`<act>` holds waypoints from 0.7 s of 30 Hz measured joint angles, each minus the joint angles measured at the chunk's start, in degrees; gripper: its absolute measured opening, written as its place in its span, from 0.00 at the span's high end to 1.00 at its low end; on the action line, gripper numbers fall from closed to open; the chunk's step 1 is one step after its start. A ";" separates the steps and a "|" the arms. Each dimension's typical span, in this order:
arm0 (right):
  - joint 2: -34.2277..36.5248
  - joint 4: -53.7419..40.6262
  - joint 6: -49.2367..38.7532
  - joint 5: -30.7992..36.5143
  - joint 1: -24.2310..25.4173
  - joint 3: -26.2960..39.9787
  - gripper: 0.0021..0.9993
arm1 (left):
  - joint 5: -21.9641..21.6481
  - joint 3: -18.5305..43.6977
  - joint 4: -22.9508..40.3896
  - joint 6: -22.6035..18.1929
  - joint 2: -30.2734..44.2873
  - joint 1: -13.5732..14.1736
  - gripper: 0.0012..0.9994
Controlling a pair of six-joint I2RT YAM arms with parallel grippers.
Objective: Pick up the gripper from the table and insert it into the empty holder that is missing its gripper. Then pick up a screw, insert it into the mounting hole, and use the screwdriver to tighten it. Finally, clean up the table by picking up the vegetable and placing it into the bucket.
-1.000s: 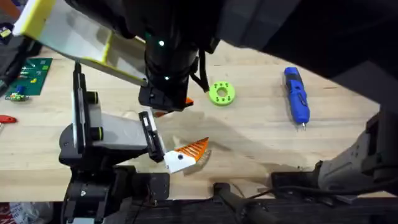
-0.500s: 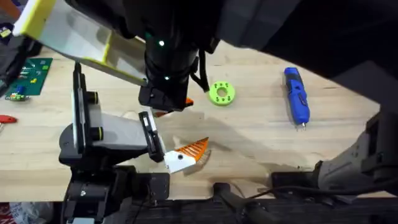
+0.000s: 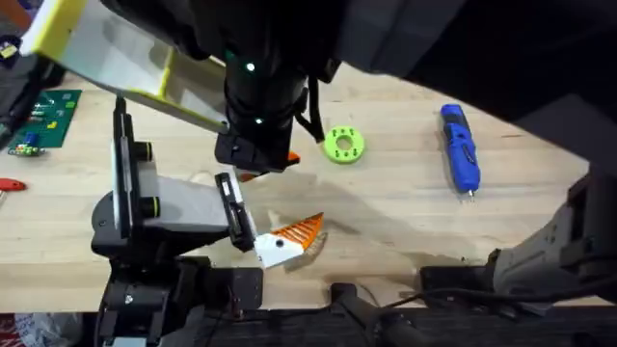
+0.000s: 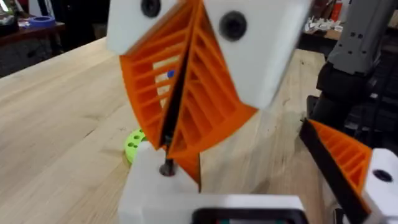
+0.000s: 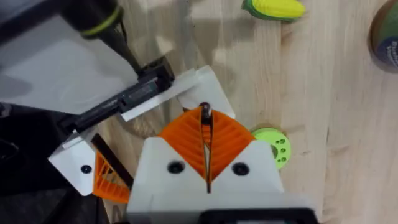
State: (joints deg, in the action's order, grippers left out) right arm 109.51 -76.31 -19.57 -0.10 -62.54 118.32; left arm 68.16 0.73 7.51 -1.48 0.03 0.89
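Observation:
My right gripper (image 3: 260, 162) reaches across the table and is shut on a small dark screw (image 5: 204, 112), pinched at the tips of its orange ribbed pads (image 4: 186, 93). The screw (image 4: 166, 167) stands upright, its tip at a hole in the white finger mount (image 4: 155, 196) of my left gripper (image 4: 261, 183). That gripper is open with nothing between its jaws, and its other orange finger (image 3: 304, 229) points right. The blue screwdriver (image 3: 460, 149) lies on the table at the right. The vegetable, a corn cob (image 5: 273, 7), lies farther off on the wood.
A green ring (image 3: 343, 145) lies just right of the right gripper. A green circuit board (image 3: 43, 118) sits at the left edge, and a yellow and white part of my arm is at the back left. A dark round container (image 5: 385, 31) stands near the corn.

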 joint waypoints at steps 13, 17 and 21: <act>0.02 -0.19 0.00 -0.70 0.00 0.00 0.99 | 0.00 0.00 0.00 0.00 0.00 0.00 0.01; 0.04 -0.39 0.00 -1.20 0.00 0.00 0.99 | 0.00 0.00 0.00 -0.02 0.01 0.00 0.01; 0.72 -0.42 0.00 -1.27 0.00 0.00 0.99 | 0.00 0.00 0.00 0.00 0.02 -0.01 0.01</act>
State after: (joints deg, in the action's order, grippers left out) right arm 110.24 -76.73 -19.57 -1.37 -62.54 118.32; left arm 68.16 0.73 7.51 -1.48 0.05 0.88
